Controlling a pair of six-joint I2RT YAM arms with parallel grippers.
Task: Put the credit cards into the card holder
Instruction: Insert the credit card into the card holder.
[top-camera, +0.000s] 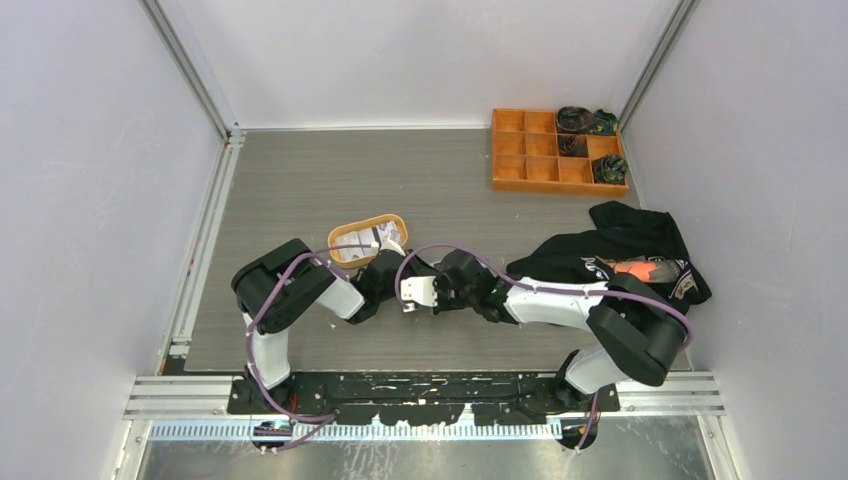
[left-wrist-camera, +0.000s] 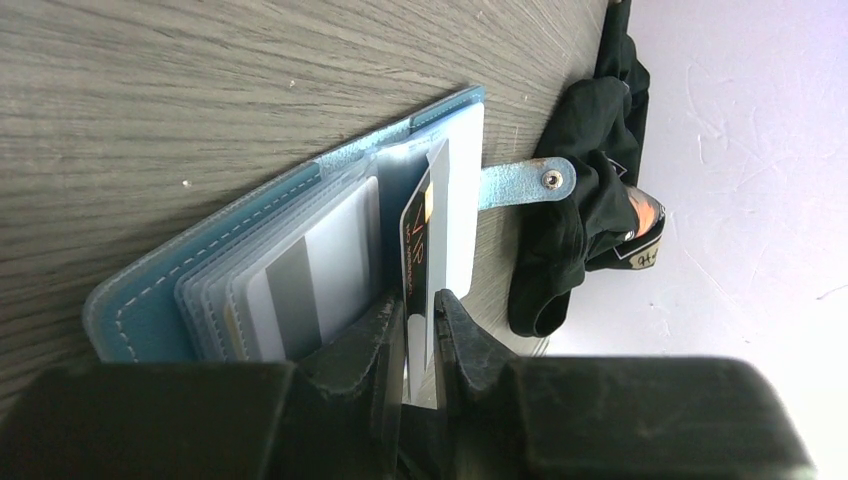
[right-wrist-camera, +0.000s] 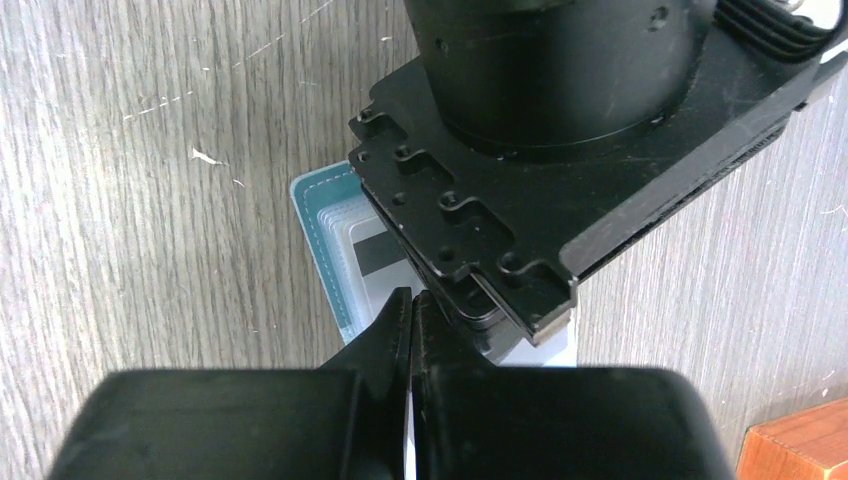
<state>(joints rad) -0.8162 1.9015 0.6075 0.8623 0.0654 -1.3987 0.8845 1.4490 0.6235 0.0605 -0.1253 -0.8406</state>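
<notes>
Blue card holder (left-wrist-camera: 140, 300) lies open on the surface (left-wrist-camera: 200, 80), left hand (left-wrist-camera: 420, 345) clamped on a dark credit card (left-wrist-camera: 422, 225) standing edge-on over its pockets, long axis straight out from that hand, right hand (right-wrist-camera: 411, 320) pinched together at the holder's edge.

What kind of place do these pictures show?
Probably a robot test cell in a lab: plain white walls enclose a grey table, with staged props like the orange compartment box and black garment.

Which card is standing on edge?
The dark card with orange lettering, pinched in the left tool; the grey-striped card lies flat in a clear pocket of the blue wallet.
</notes>
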